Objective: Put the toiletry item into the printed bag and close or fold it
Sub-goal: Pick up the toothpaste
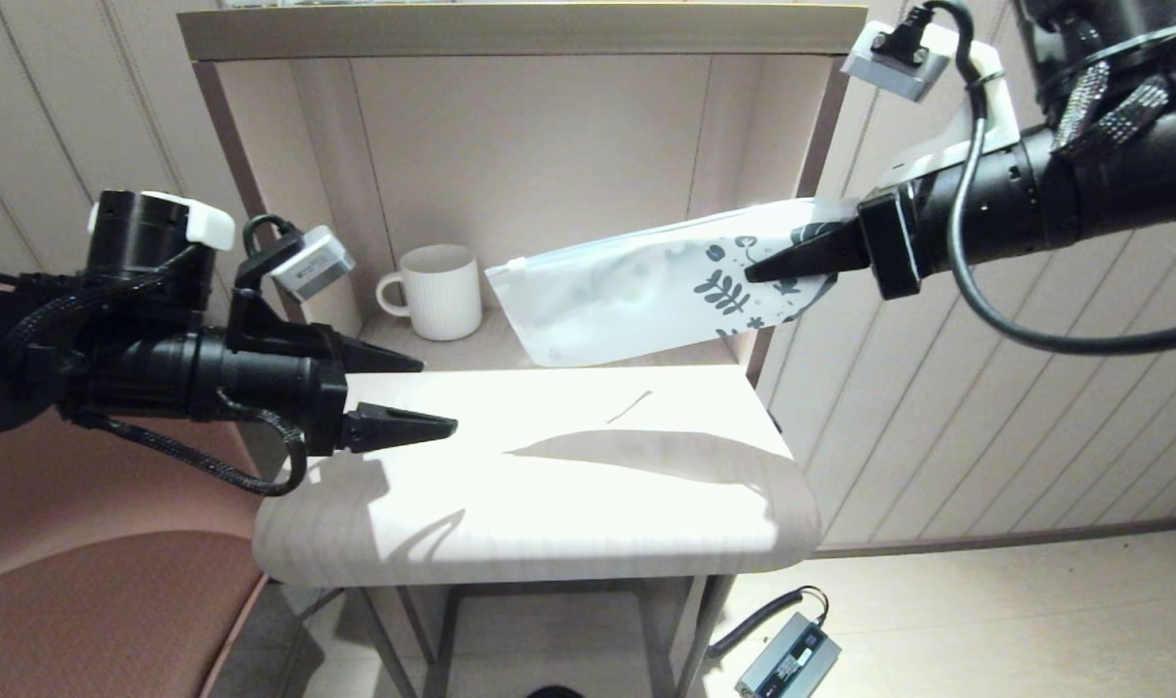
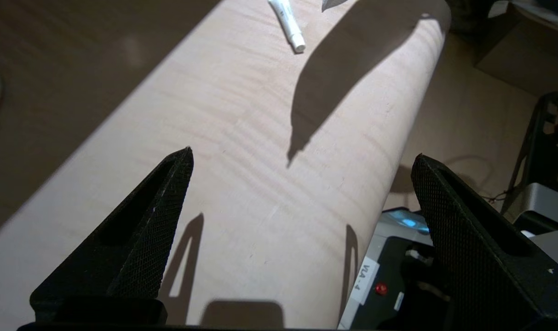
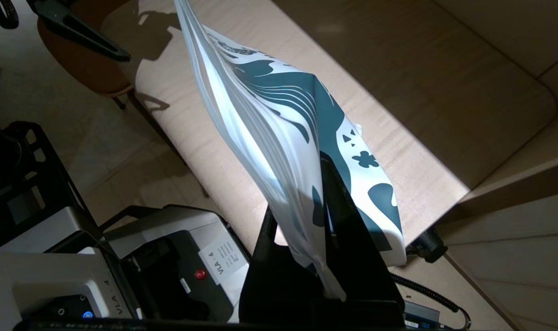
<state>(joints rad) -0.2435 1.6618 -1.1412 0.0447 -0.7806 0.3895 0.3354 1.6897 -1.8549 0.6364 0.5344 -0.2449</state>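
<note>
printed bag (image 1: 646,291): held in the air above the table (image 1: 549,504), pinched at its leafy end by the right gripper (image 1: 757,273), jaws clamped on it. toiletry item (image 2: 288,25): lying flat on the table, beneath the bag. left gripper (image 1: 437,396): jaws apart, empty, over the table's left edge. mug (image 1: 439,291): on the shelf behind.

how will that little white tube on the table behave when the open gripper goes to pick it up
The toiletry item looks thin and small, so probably very light and apt to skid when nudged. Its rounded capped end suggests it may roll. Lying flat on the table, it gives the open left gripper little height to pinch.
</note>
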